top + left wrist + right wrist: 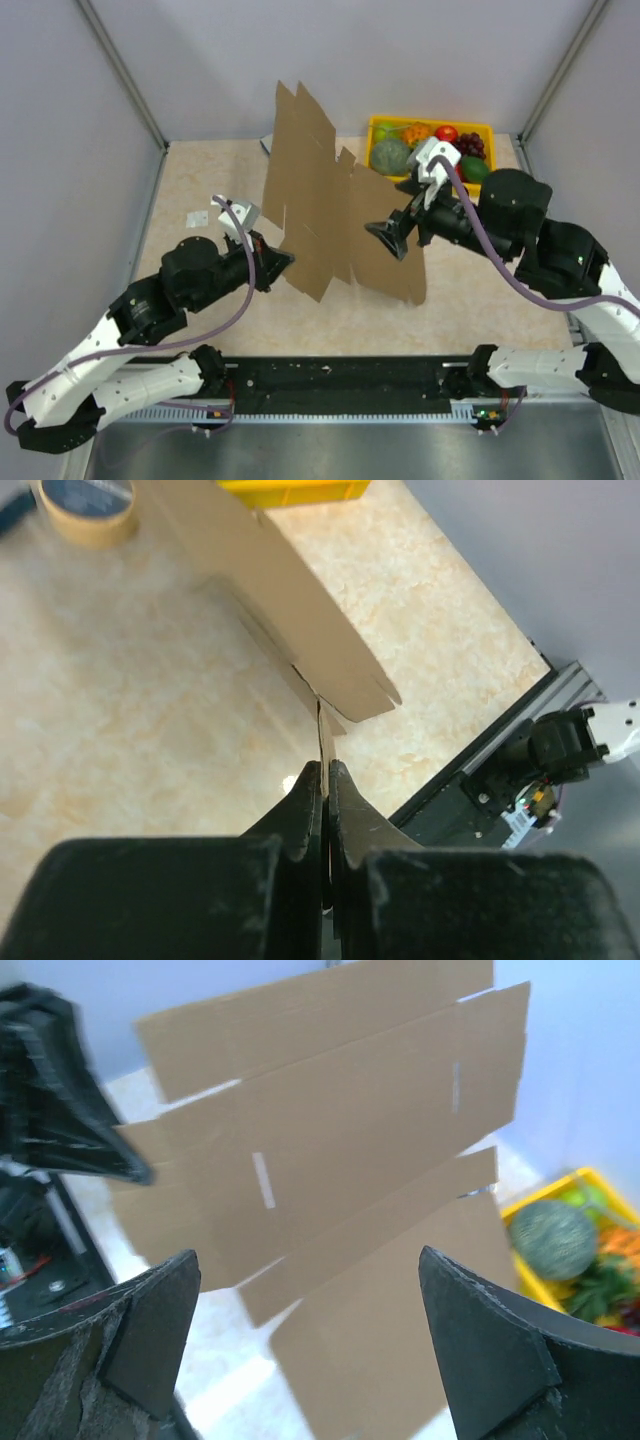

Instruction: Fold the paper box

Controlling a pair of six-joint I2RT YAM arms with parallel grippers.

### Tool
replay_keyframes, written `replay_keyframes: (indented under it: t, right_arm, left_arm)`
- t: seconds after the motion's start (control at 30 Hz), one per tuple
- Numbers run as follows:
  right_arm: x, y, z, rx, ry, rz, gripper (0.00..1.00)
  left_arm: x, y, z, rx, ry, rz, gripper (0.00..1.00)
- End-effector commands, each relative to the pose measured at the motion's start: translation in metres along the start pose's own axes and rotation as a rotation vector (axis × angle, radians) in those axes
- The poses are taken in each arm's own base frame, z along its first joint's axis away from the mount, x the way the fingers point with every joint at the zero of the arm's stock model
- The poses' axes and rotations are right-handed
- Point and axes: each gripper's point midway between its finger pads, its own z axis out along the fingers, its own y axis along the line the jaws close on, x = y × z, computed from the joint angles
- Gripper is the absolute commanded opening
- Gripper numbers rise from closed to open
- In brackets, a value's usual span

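Pinching the paper box [340,215] by its edge in the clenched left gripper [283,264], upright just in front of the yellow tray [375,122]; facing it with the right gripper [388,240] spread wide, empty. Barely begun, seemingly every fold left to make

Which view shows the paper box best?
Top external: the paper box shows nearly whole. Right wrist: most of its panels beyond the open right claw. Left wrist: the edge pinched in the left claw and panels slanting away beyond.
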Motion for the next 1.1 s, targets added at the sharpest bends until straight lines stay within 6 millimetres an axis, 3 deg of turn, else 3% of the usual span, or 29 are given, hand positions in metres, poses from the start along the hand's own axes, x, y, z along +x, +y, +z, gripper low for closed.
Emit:
replay_keyframes:
  t: [0.0, 0.07, 0.1, 0.2, 0.23, 0.43, 0.5, 0.73, 0.8, 1.0, 1.07]
  right_arm:
    - [0.003, -0.009, 0.035, -0.141, 0.061, -0.23, 0.9]
    - [-0.002, -0.027, 0.057, -0.104, 0.086, -0.321, 0.89]
    - [0.0, -0.031, 0.062, -0.097, 0.109, -0.35, 0.89]
    - [-0.023, -0.033, 0.075, -0.113, 0.081, -0.425, 0.86]
    - [-0.037, -0.03, 0.068, -0.135, 0.05, -0.445, 0.84]
    - [-0.067, -0.015, 0.035, -0.204, -0.037, -0.63, 0.84]
    - [-0.074, 0.0, 0.022, -0.285, -0.107, -0.77, 0.82]
    - [-0.096, -0.001, 0.039, -0.268, -0.19, -1.097, 0.79]
    - [-0.112, 0.0, 0.035, -0.257, -0.232, -1.108, 0.79]
    - [-0.127, 0.014, 0.047, -0.29, -0.289, -1.13, 0.78]
    - [-0.126, 0.019, 0.054, -0.314, -0.286, -1.125, 0.67]
  left_arm:
    - [-0.019, 0.0, -0.016, 0.03, 0.021, 0.316, 0.0]
    - [-0.026, -0.005, -0.022, 0.055, 0.025, 0.369, 0.0]
    - [-0.028, -0.008, -0.024, 0.068, 0.024, 0.387, 0.0]
    - [-0.034, -0.017, -0.034, 0.123, 0.018, 0.45, 0.0]
    - [-0.04, -0.022, -0.04, 0.147, 0.008, 0.463, 0.0]
    - [-0.047, -0.045, -0.06, 0.276, 0.031, 0.545, 0.0]
    - [-0.051, -0.048, -0.064, 0.291, 0.029, 0.576, 0.0]
    - [-0.049, -0.044, -0.057, 0.272, 0.095, 0.627, 0.0]
    - [-0.048, -0.043, -0.06, 0.272, 0.108, 0.64, 0.0]
    - [-0.058, -0.046, -0.068, 0.28, 0.106, 0.674, 0.0]
    - [-0.058, -0.047, -0.067, 0.284, 0.121, 0.684, 0.0]
